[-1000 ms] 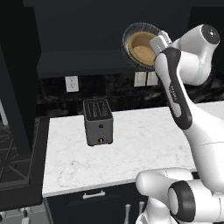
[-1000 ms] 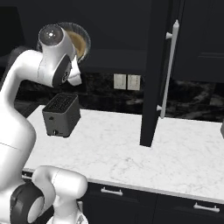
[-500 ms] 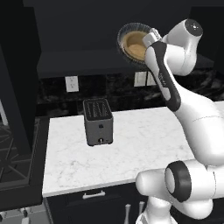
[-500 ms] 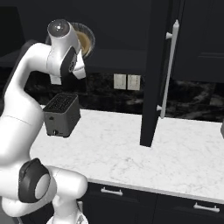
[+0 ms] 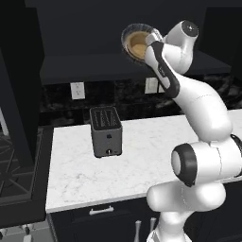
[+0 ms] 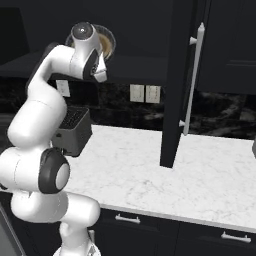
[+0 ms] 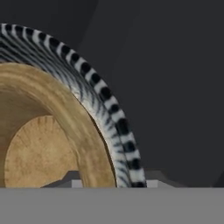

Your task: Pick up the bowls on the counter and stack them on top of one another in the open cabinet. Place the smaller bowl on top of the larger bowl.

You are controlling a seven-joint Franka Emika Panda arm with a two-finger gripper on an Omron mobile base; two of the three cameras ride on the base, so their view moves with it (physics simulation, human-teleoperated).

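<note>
- Left base view: we see the smaller bowl (image 5: 137,46) nested in the larger bowl (image 5: 125,38), up by the open cabinet (image 5: 90,66)
- Right base view: white marble tabletop (image 6: 135,165), toaster (image 6: 76,137), dark backsplash (image 6: 117,107)
- Hand view: our fingers (image 7: 114,181), partly apart, pinch both rims; uneven grip or early release could spill the stack

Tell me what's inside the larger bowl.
The smaller bowl sits inside the larger bowl, whose streaked inner wall shows beside it. The larger bowl's bottom is covered, so anything else there can't be seen.
</note>
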